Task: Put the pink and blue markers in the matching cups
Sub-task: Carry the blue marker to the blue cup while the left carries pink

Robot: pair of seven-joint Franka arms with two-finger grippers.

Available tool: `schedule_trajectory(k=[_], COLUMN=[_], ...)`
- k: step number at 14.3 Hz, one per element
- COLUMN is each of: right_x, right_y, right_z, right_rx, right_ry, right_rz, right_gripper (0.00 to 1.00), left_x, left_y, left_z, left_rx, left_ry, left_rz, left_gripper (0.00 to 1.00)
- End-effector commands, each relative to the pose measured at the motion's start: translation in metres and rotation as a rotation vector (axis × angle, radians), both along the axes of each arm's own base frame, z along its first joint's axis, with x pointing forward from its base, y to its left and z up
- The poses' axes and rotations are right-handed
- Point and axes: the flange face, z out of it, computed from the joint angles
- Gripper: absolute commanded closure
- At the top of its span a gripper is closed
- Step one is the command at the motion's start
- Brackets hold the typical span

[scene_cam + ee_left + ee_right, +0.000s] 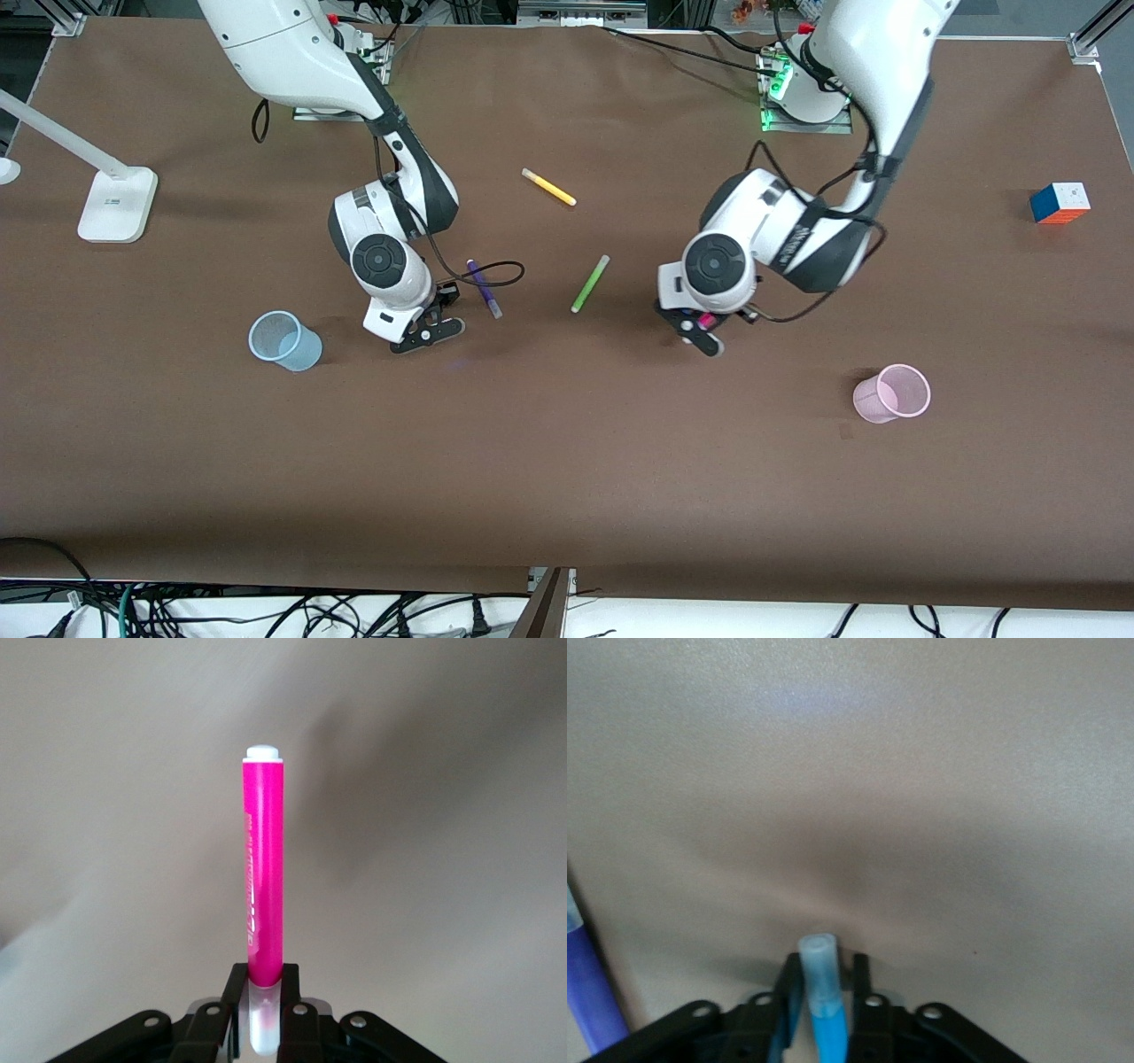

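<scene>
My left gripper (702,335) is shut on the pink marker (264,877), gripping it at its pale cap end, with the magenta body sticking out past the fingers. A bit of pink shows in the front view (706,322). The left gripper hangs over the table between the lime-green pen and the pale pink cup (892,393). My right gripper (430,332) is closing on the blue marker (824,992), cap end outward, over the table between the pale blue cup (283,341) and the purple pen. Both cups stand upright and look empty.
A purple pen (484,288) lies beside the right gripper and also shows in the right wrist view (585,983). A lime-green pen (590,283) and a yellow pen (548,187) lie mid-table. A colour cube (1060,203) and a white lamp base (117,204) sit at the table's ends.
</scene>
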Motion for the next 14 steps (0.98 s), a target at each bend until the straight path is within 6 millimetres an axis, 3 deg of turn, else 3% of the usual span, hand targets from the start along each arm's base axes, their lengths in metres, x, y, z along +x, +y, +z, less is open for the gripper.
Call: schedule_trajectory(k=[1,3,5,7,9,12,14], right_x=[-0.002,0.005,0.018,0.033,0.043,0.057,0.061], right_y=[0.000,-0.001,-0.007,-0.028,-0.041,-0.073,-0.095], right_z=[0.001,0.017,0.047,0.075,0.107,0.154,0.178], right_rx=[0.009,0.021,0.045,0.047,0.040,0.046,0.089], right_ry=[-0.004,-0.025,-0.064,-0.068,-0.037,0.004,0.010], right_rz=[-0.001,0.009,0.061,0.127,0.200,0.355,0.460], right_gripper=[0.97,0.97,0.97,0.97,0.97,0.97,0.97], left_x=[0.019,0.031,0.046,0.067,0.081,0.092,0.093], left_y=[0.038,0.074,0.110,0.158,0.205,0.237,0.237], left_z=[0.008,0.017,0.031,0.045,0.041,0.019,0.007], left_rx=[0.108,0.216,0.335,0.394,0.433,0.441,0.440], left_ry=[0.072,0.106,0.159,0.190,0.180,0.168,0.174], left_rz=[-0.108,-0.188,-0.325,-0.378,-0.357,-0.363,-0.358], left_gripper=[1.00,1.00,1.00,1.00,1.00,1.00,1.00])
